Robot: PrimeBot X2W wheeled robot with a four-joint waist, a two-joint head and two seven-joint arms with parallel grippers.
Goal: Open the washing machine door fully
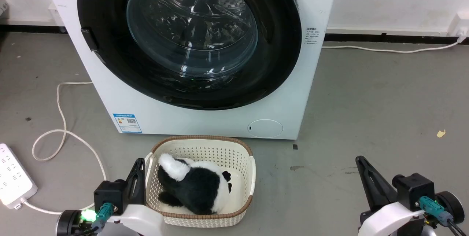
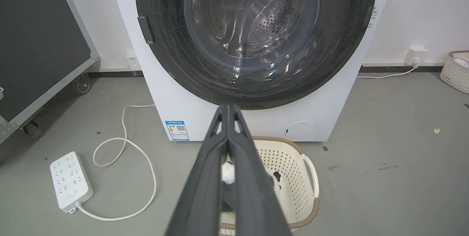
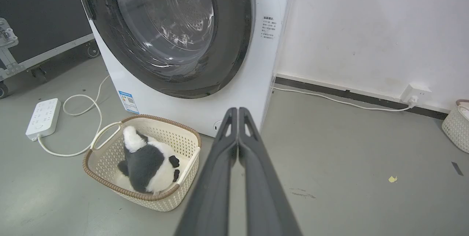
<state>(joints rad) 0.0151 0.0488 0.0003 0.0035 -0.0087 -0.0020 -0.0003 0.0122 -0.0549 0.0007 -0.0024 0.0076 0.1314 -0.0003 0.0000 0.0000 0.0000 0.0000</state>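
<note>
door (image 1: pixel 190 34): closed; likely stiff, heavy, slick glass | hold: probably tab (image 1: pixel 89 40) at rim's left edge | left gripper (image 1: pixel 139 164), right gripper (image 1: pixel 362 162): fingers pressed together, empty

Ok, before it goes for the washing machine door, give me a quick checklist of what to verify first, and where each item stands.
1. Washing machine door fully closed, ready to start: ok.
2. Dark tab on the door's left rim unobstructed: ok.
3. Left gripper empty: ok, jaws shut.
4. Right gripper empty: ok, jaws shut.
5. Basket holding the plush toy clears the door's swing: cannot tell; it stands close in front of the machine.
</note>
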